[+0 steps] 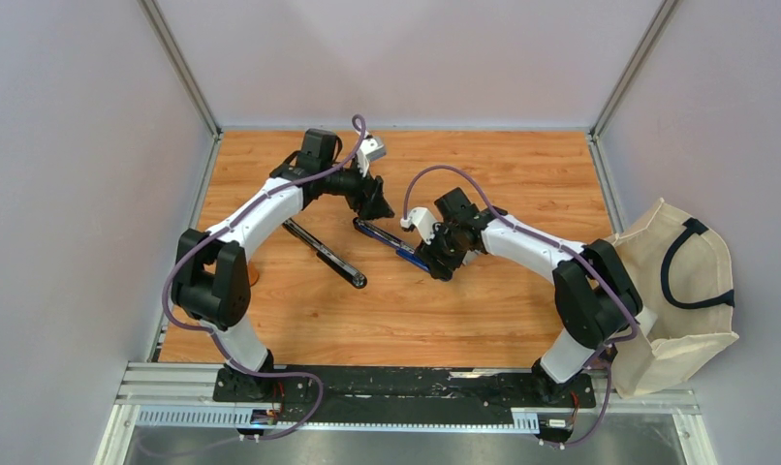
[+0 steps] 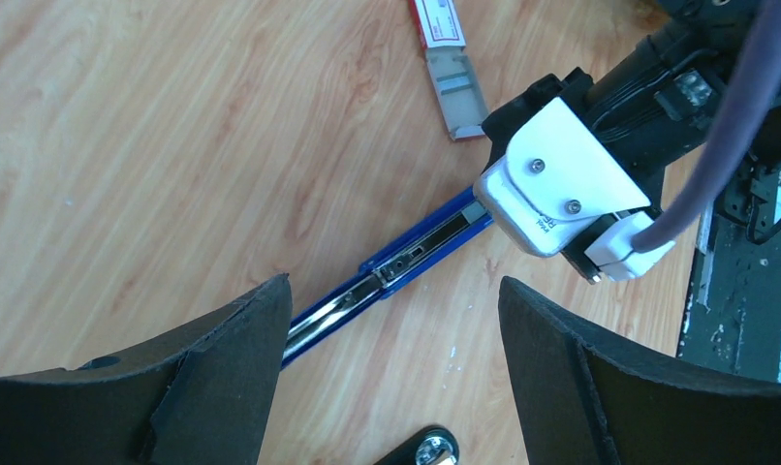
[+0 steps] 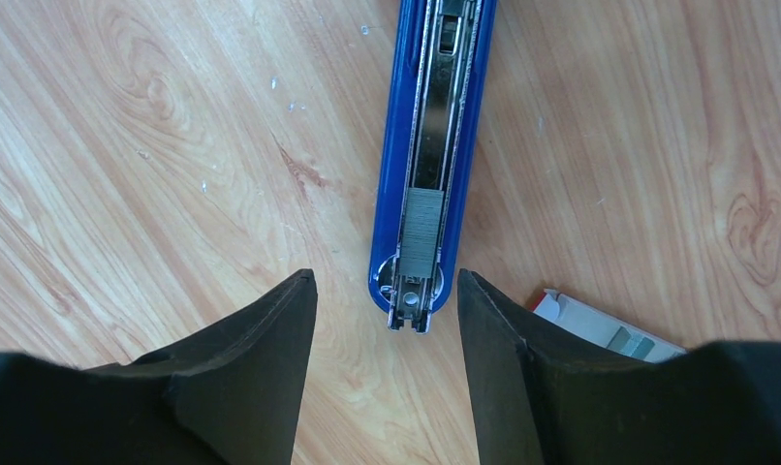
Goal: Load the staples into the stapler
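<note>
Staples, a short grey metal strip of them, lay in the open channel of the long blue stapler, close to the end that pointed at my right wrist camera. The stapler lay flat on the light wooden bench, running diagonally between the two arms in the top view.

My right gripper hung just over that near end with its jaws partly apart. One black finger stood to each side of the blue tip, with bare bench showing in both gaps, and they had hold of nothing.

My left gripper hovered over the other stretch of the stapler with its jaws spread wide and nothing gripped. The blue body passed out of sight behind one finger, and I could not tell whether it touched there.

A small white cardboard box with a red label lay open on the bench just beside the right gripper, partly hidden by one finger in the right wrist view. Something grey showed in its slid-out tray, too small for me to call.

A long black bar with a rounded end lay on the bench to the left of the stapler; whether the two were joined I could not tell. A cream cloth bag with black handles slumped beside the right arm, past the bench's right edge.
</note>
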Tool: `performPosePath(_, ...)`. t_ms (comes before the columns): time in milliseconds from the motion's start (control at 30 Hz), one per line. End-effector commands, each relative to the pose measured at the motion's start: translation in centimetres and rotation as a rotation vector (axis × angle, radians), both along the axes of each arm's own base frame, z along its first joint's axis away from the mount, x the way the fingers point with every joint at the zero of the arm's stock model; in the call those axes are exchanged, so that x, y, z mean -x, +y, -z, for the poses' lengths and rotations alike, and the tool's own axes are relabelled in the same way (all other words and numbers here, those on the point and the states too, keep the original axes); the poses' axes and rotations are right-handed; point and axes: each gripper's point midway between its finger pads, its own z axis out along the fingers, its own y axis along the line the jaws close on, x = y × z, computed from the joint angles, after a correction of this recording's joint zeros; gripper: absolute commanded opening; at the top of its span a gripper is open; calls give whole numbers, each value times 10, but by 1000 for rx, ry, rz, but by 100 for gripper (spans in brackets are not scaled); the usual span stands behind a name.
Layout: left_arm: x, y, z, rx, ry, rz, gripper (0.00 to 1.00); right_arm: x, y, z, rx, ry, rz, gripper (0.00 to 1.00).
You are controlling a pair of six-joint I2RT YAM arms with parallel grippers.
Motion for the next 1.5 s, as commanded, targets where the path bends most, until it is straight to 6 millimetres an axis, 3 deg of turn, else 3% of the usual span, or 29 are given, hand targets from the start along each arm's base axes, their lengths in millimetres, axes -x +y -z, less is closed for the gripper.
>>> performPosePath(0, -6, -9, -33, 118, -47, -42, 86, -3, 7, -5, -21, -4, -44, 59)
performPosePath(300, -25, -15, -21, 139, 105, -154, 86, -7, 3, -17, -20, -63, -47, 59)
performPosePath(467, -35, -21, -17, 173, 198, -212, 86, -7, 2, -12, -12, -60, -44, 59)
performPosePath(700, -40, -17, 3, 162, 221, -278, 86, -9, 1, -12, -6, -73, -44, 57)
performPosePath(900, -43, -10, 18, 140, 262, -310, 86, -10, -1, -13, -3, -90, -46, 50)
performPosePath(1133, -58, 12, 32, 121, 326, -377, 85, -12, -3, -7, 11, -95, -43, 41)
performPosePath(1467, -58, 14, 36, 139, 364, -391, 84, -11, -3, 9, 37, -55, -40, 15)
